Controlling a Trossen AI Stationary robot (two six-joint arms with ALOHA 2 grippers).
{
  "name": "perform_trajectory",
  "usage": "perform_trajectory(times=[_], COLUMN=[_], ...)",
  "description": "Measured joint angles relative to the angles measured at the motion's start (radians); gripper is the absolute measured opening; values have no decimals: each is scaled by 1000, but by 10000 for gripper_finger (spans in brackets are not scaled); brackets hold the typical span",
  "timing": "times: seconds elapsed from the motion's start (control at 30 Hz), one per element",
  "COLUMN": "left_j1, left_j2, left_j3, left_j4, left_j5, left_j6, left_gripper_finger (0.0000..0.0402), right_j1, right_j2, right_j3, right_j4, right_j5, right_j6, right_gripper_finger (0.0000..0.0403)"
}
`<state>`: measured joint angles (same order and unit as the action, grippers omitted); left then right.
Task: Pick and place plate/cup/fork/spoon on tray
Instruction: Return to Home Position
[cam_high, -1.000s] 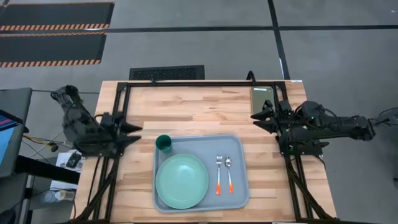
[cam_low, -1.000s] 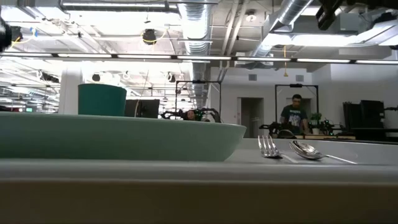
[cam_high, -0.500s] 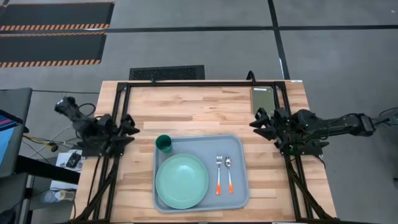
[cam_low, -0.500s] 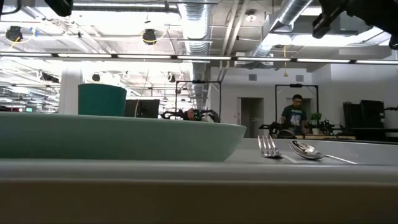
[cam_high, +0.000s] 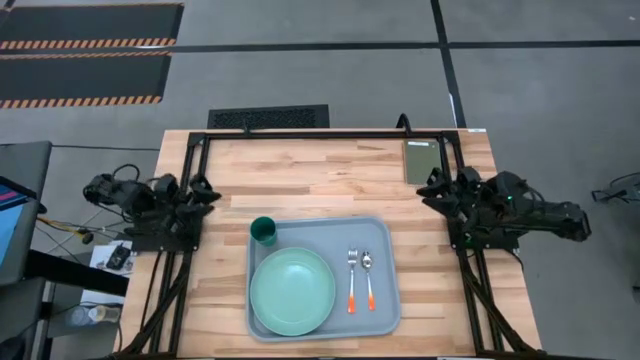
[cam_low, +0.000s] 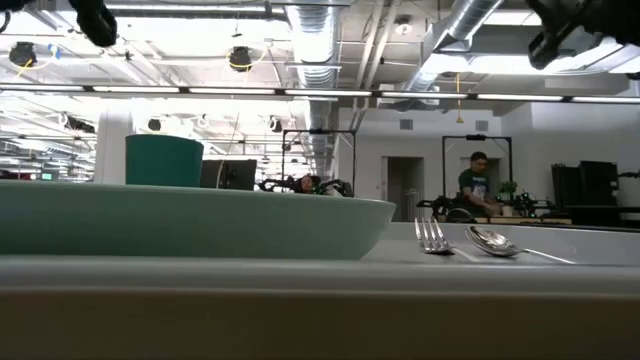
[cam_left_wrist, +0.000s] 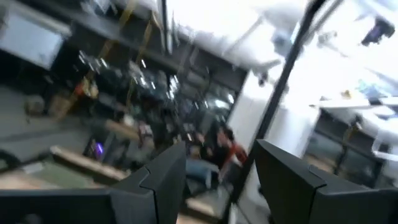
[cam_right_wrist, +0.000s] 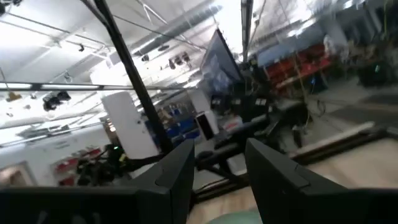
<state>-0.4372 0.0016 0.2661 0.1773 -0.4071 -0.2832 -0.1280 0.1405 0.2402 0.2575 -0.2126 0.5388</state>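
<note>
The pale grey-blue tray (cam_high: 385, 305) lies on the near middle of the wooden table. On it rest the mint-green plate (cam_high: 292, 291), at its left, and the fork (cam_high: 352, 280) and spoon (cam_high: 368, 278) side by side at its right, orange handles toward the near edge. The dark teal cup (cam_high: 263, 231) stands upright at the tray's far left corner. The low view shows the plate (cam_low: 190, 225), cup (cam_low: 164, 160), fork (cam_low: 432, 238) and spoon (cam_low: 492, 241). My left gripper (cam_high: 207, 192) is open and empty at the table's left edge. My right gripper (cam_high: 430, 187) is open and empty at the right edge.
A flat olive-green block (cam_high: 420, 160) lies at the table's far right corner. Black frame rails (cam_high: 320, 134) run along the far edge and both sides. Bare wood lies between the tray and the far edge. A person (cam_low: 478, 185) stands far off in the room.
Both arms have drawn back from the table. My left gripper has gone toward the far edge and the left edge. My right gripper has gone toward the right edge. The tableware on the tray has stayed still.
</note>
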Motion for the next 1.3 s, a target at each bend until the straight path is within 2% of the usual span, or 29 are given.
perform_trajectory(times=[0.17, 0.27, 0.4, 0.67, 0.9, 1.1, 1.17, 1.3], left_j1=[17, 25, 39, 78, 99, 99, 99, 99], left_j2=[16, 10, 12, 8, 9, 12, 12, 11], left_j3=[-67, -145, -256, -255, -256, -257, -257, -257], left_j4=[-48, 89, 241, 97, -40, -84, -85, -71], left_j5=[5, 2, 3, -6, -134, -184, -147, 36], left_j6=[-77, -43, -7, -60, -64, -43, 12, 120], left_gripper_finger=[180, 180, 180, 180, 180, 180, 180, 180], right_j1=[9, 20, 36, 43, 43, 43, 43, 54], right_j2=[-10, 5, 3, -3, -3, -2, -2, -2], right_j3=[-51, -117, -231, -231, -231, -232, -232, -232], right_j4=[19, 53, 231, 125, 26, -58, -83, -103], right_j5=[34, 75, 77, 68, 71, 83, 83, 82], right_j6=[-101, -121, -130, -227, -287, -287, -288, -323], right_gripper_finger=[169, 169, 167, 169, 170, 169, 170, 171])
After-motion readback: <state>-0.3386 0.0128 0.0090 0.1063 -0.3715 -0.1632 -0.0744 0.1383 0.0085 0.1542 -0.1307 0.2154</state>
